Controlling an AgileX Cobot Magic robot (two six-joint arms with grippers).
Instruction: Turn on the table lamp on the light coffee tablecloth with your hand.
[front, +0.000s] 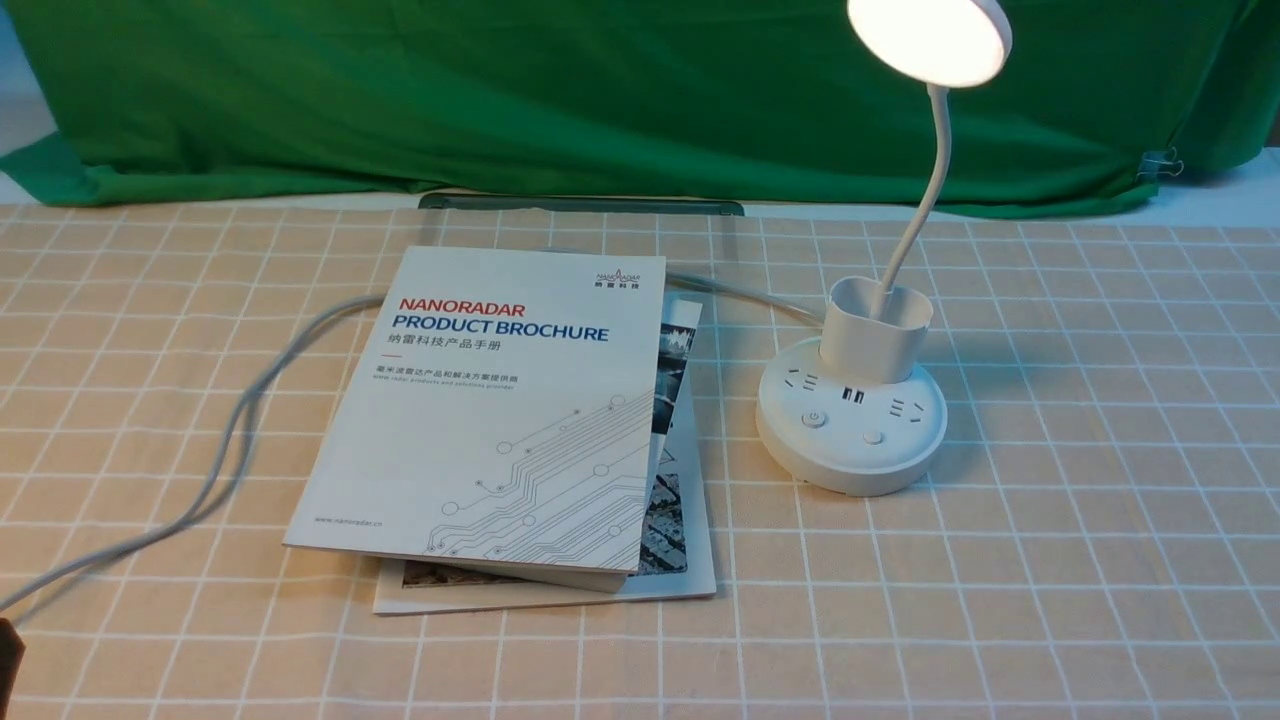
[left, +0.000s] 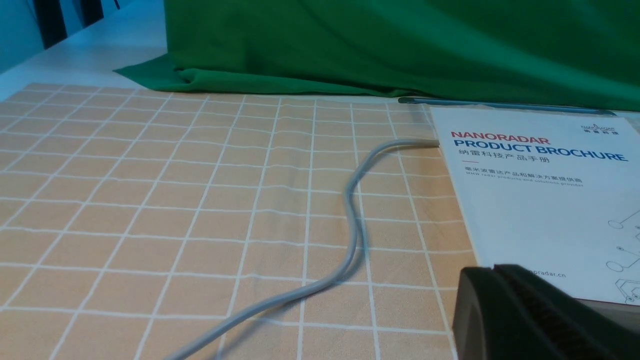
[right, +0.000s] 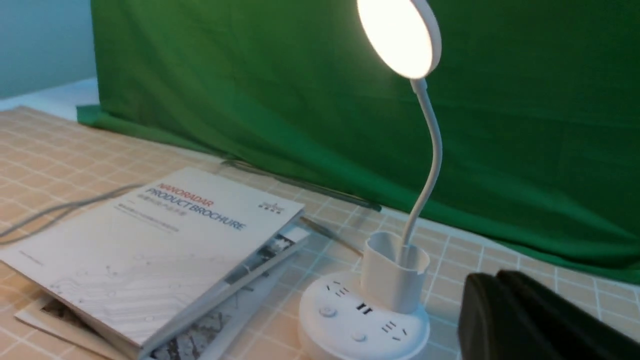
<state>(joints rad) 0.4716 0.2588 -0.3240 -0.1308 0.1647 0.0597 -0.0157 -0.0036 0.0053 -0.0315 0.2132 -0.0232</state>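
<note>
The white table lamp (front: 850, 415) stands on the light coffee tablecloth (front: 1050, 560) right of centre. Its disc head (front: 930, 38) glows lit, above a bendy neck, a cup holder and a round base with two buttons. It also shows in the right wrist view (right: 364, 320), head (right: 397, 35) lit. My right gripper (right: 495, 280) is shut and empty, high above the table, well short of the lamp. My left gripper (left: 492, 272) is shut and empty, above the cloth, well short of the brochure. Neither gripper shows in the front view.
A white NANORADAR brochure (front: 500, 410) lies on another booklet (front: 680, 540) left of the lamp. A grey cable (front: 230, 440) runs from behind it to the front left edge. A green cloth (front: 600, 90) hangs along the back, with a dark strip (front: 580, 204) at its foot.
</note>
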